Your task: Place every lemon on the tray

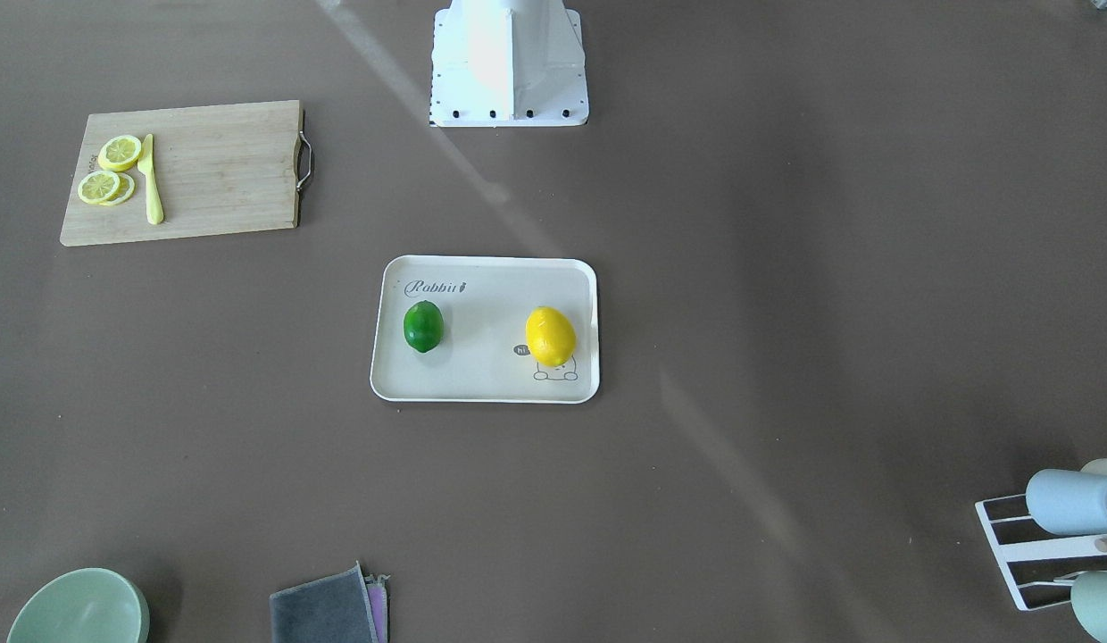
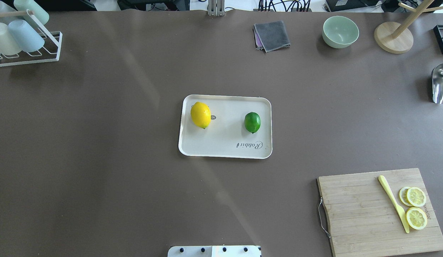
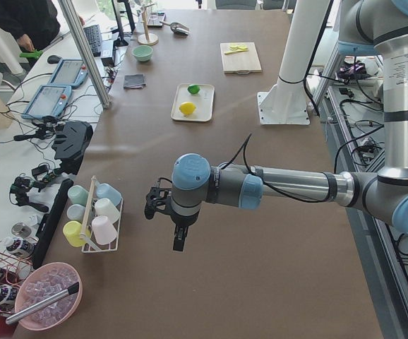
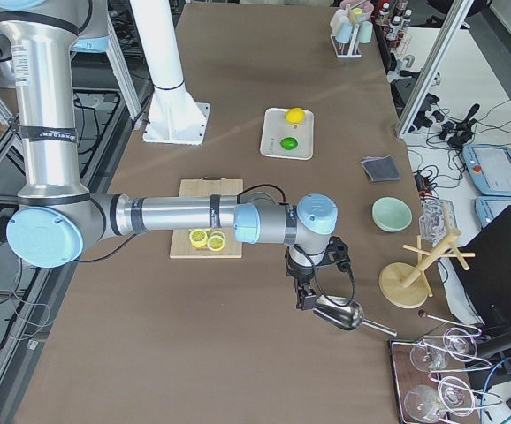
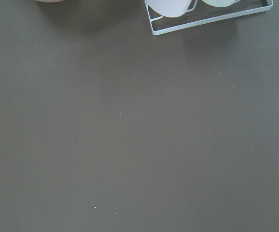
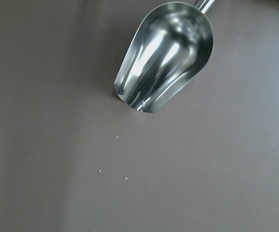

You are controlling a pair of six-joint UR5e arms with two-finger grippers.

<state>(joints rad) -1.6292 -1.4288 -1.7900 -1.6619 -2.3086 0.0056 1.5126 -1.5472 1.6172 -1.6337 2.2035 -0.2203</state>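
The cream tray (image 2: 225, 144) with "Rabbit" lettering lies at the table's middle. The yellow lemon (image 2: 200, 114) and the dark green lemon (image 2: 252, 122) both rest on it, apart from each other; they also show in the front view (image 1: 551, 336) (image 1: 423, 326). My left gripper (image 3: 178, 239) shows only in the exterior left view, hovering near the cup rack (image 3: 94, 222), far from the tray. My right gripper (image 4: 307, 296) shows only in the exterior right view, above the metal scoop (image 6: 163, 58). I cannot tell whether either is open or shut.
A wooden cutting board (image 2: 364, 214) with lemon slices (image 2: 416, 217) and a yellow knife (image 2: 393, 203) lies at the near right. A green bowl (image 2: 340, 31), a grey cloth (image 2: 272, 35), a wooden stand (image 2: 393, 37) and the cup rack (image 2: 28, 53) line the far edge.
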